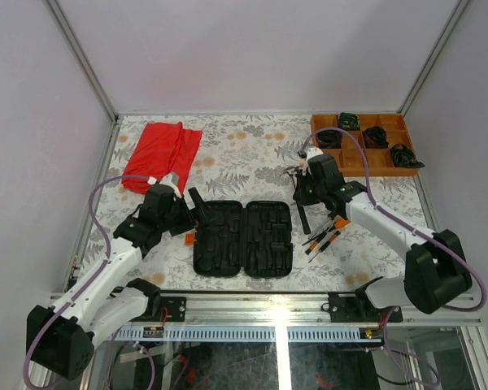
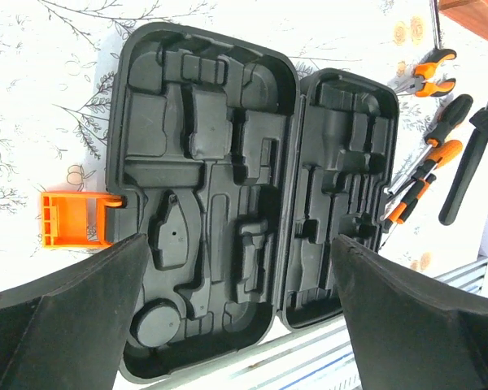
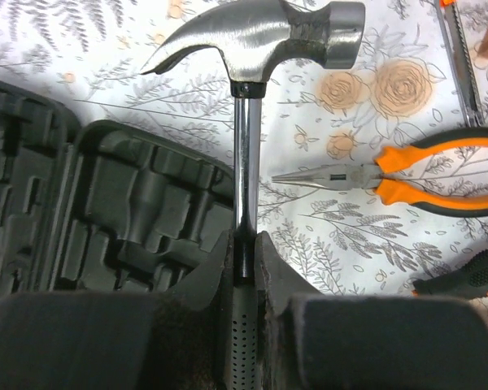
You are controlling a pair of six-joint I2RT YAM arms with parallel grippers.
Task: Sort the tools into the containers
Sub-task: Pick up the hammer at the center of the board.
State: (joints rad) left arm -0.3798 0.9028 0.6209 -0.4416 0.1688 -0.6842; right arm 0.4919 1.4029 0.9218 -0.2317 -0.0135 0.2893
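The black tool case (image 1: 242, 237) lies open and flat, its moulded slots (image 2: 228, 162) holding nothing, its orange latch (image 2: 69, 218) on the left. My right gripper (image 3: 246, 252) is shut on the hammer where the steel shaft (image 3: 246, 154) meets the black handle (image 1: 305, 218). The silver hammer head (image 3: 260, 36) points away, just right of the case (image 3: 106, 211). Orange-handled pliers (image 3: 415, 175) and thin screwdrivers (image 1: 321, 237) lie on the table right of the hammer. My left gripper (image 2: 240, 309) stands wide open above the case's far-left corner, holding nothing.
An orange-brown wooden tray (image 1: 386, 165) with black coiled bundles (image 1: 376, 135) sits at the back right. A red cloth (image 1: 161, 154) lies at the back left. The metal rail (image 1: 276, 305) runs along the table's near edge, just below the case.
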